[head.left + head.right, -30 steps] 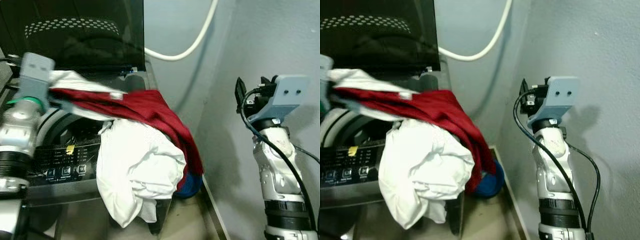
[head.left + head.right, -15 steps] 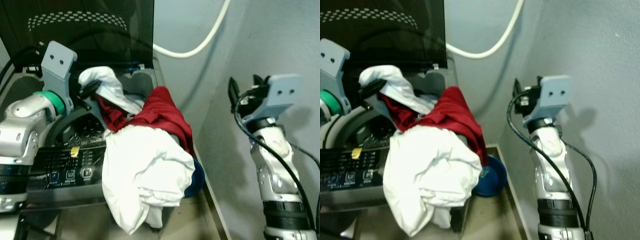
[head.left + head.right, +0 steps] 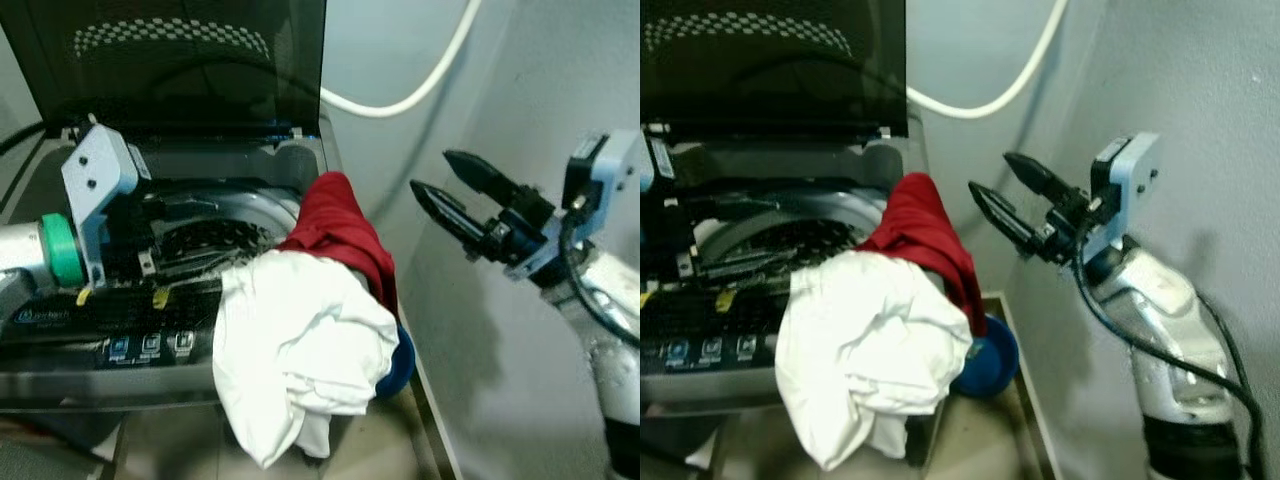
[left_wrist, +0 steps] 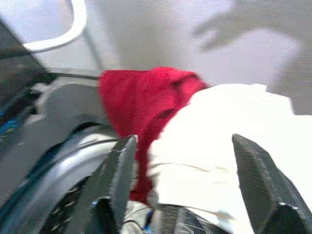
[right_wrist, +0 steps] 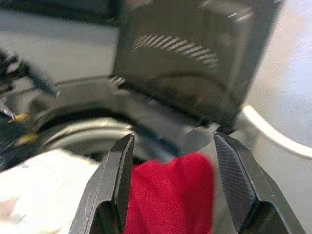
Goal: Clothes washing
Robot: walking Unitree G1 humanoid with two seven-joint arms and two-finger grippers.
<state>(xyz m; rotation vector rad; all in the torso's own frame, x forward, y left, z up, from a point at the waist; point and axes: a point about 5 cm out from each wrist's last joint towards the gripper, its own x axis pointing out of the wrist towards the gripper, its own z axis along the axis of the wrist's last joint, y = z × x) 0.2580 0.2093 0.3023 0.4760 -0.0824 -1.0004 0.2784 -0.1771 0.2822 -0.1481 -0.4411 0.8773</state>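
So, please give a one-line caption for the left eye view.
Open right gripper reaches toward red garment and white garment draped over washing machine rim.

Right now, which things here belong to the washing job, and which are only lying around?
Job: red garment, white garment, washing machine, left gripper, right gripper.
Lying about: blue object under the clothes, white hose on the wall.

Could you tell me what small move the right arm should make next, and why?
Probably ease the open right gripper down and toward the red garment to pinch its raised fold. It and the white garment hang over the washing machine rim rather than lying in the drum, and this gripper already points at the red cloth.
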